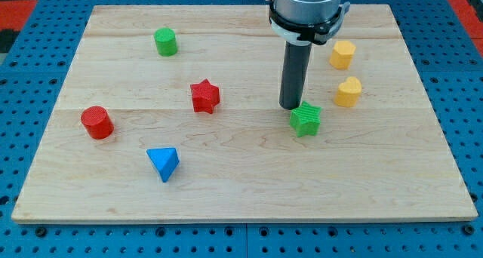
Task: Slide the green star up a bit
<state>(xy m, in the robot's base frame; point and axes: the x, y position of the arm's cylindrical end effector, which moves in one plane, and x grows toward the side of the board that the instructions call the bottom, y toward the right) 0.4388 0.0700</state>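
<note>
The green star (306, 119) lies on the wooden board (241, 175), right of its middle. My tip (290, 107) stands on the board just above and to the left of the green star, close to it or touching it. The dark rod rises from there to the arm's grey wrist at the view's top.
A yellow hexagon (342, 54) and a yellow heart-like block (349, 91) lie to the upper right of the star. A red star (204, 96), a green cylinder (166, 42), a red cylinder (96, 123) and a blue triangle (164, 163) lie to the left.
</note>
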